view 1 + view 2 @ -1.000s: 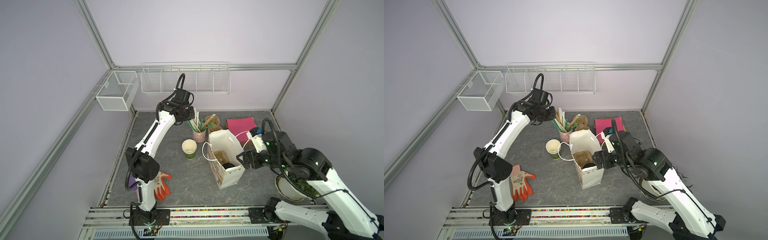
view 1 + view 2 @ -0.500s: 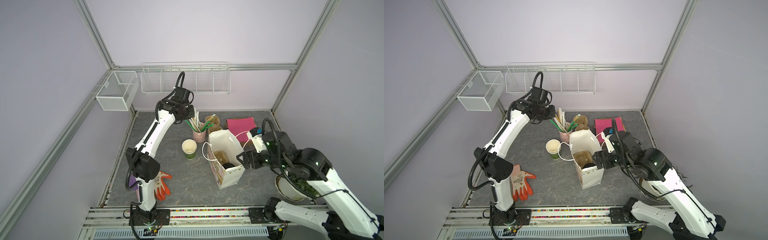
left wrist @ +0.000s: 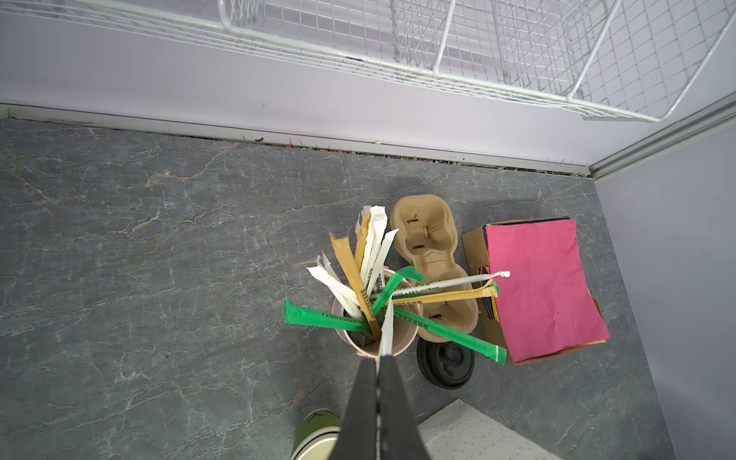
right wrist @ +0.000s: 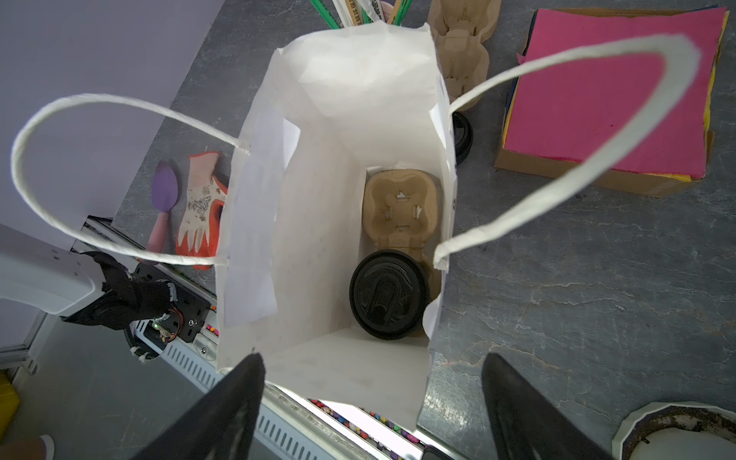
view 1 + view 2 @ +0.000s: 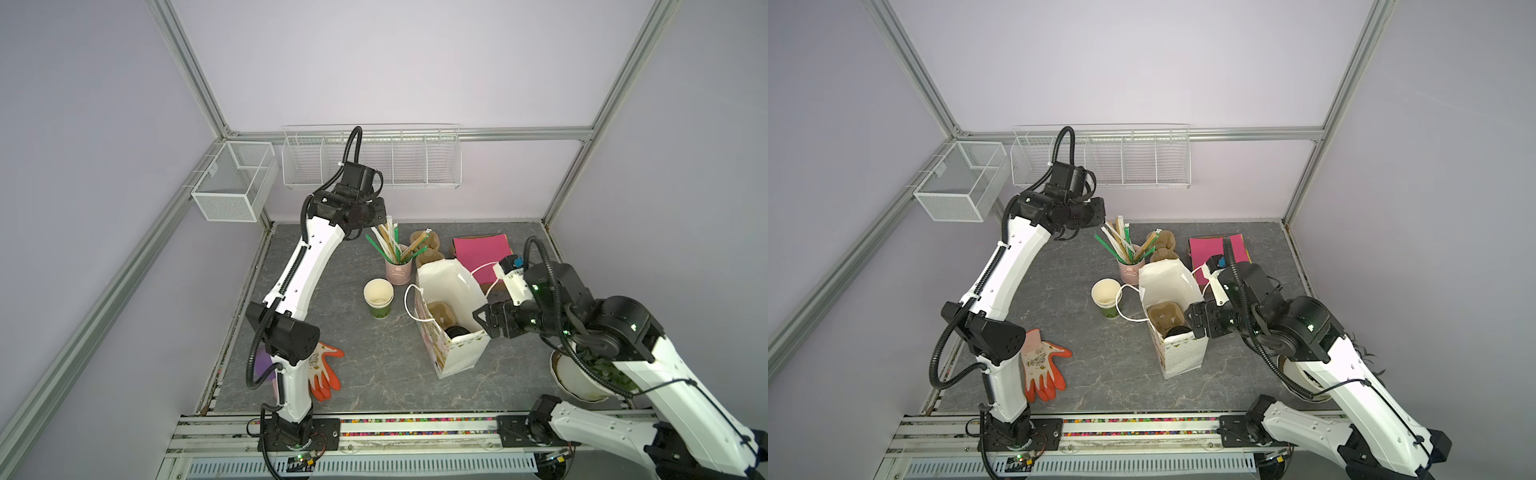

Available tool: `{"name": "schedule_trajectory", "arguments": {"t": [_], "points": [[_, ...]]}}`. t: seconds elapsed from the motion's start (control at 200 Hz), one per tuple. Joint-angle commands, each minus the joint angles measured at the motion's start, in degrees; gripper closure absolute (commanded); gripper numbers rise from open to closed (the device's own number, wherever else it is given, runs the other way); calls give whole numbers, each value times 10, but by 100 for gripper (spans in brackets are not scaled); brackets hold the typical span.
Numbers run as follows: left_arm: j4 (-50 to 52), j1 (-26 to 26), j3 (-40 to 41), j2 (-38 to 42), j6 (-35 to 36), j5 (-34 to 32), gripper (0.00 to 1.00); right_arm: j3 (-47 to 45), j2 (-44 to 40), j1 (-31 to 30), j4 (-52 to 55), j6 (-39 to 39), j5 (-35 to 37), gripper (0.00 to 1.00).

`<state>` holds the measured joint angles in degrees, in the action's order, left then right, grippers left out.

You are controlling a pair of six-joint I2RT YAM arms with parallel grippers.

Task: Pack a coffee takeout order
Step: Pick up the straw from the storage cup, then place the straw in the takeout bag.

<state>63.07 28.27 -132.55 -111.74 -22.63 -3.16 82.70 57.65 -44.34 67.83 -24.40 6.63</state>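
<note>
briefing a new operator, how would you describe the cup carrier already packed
Find the white paper bag standing open mid-table. Inside, at its bottom, lies a brown pulp carrier. Unlike the empty carrier outside beside the pink bucket, it carries a black lid.

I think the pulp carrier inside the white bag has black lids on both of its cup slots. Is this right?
Not quite. In the right wrist view, the pulp carrier inside the white bag has a black lid on only one slot; the other slot is empty.
</note>
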Motion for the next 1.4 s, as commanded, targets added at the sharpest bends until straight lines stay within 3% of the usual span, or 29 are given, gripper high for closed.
{"name": "schedule_trajectory", "arguments": {"t": [0.0,0.235,0.51,0.675,1.005,1.399], "points": [[30,3,-20,21,18,-8,100,2,0,2,-3,-6,9,12],[65,3,-81,39,26,3,100,18,3,2,6,-10,22,12],[58,28,-104,123,18,15,100,44,12,3,16,-13,48,12],[81,94,-137,150,24,-13,100,66,15,3,25,-21,72,12],[89,236,-119,163,13,-61,100,89,-2,43,27,-50,134,12],[125,325,-65,141,16,-98,100,109,-11,88,30,-58,160,12]]}}
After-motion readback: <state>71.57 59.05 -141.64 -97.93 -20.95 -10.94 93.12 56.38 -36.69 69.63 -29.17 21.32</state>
